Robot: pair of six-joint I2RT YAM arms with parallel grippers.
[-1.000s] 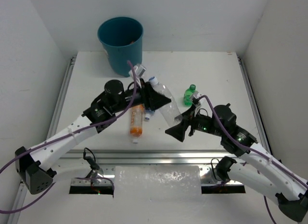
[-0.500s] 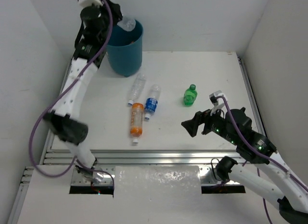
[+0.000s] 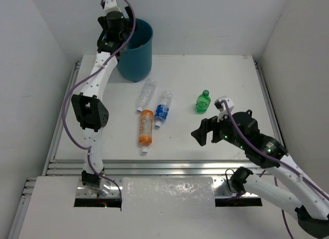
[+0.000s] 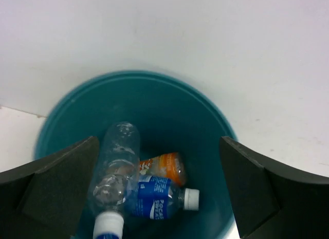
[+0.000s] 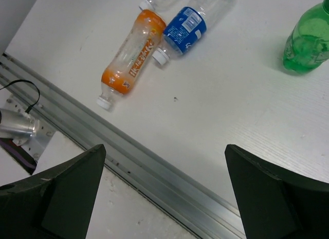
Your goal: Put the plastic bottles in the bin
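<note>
My left gripper [image 4: 158, 141] hangs open over the teal bin [image 4: 169, 103], nothing between its fingers. Inside the bin lie a plain clear bottle [image 4: 115, 169], an orange-labelled bottle [image 4: 165, 164] and a blue-labelled bottle [image 4: 157, 198]. From above, the left gripper [image 3: 117, 33] sits at the bin's [image 3: 136, 56] near-left rim. On the table lie a clear bottle [image 3: 147, 91], a blue-labelled bottle [image 3: 162, 109] and an orange bottle [image 3: 145, 129]. A short green bottle [image 3: 203, 102] stands upright. My right gripper [image 3: 201, 132] is open above the table's front right, below the green bottle [image 5: 308, 41].
A metal rail [image 5: 154, 167] runs along the table's front edge under the right gripper [image 5: 165, 146]. White walls close in the back and both sides. In the right wrist view the orange bottle [image 5: 132, 51] and blue-labelled bottle [image 5: 185, 28] lie side by side.
The left arm swung from the table's middle up over the bin carrying a clear bottle, then opened; that bottle now lies in the bin. The right gripper shifted slightly.
</note>
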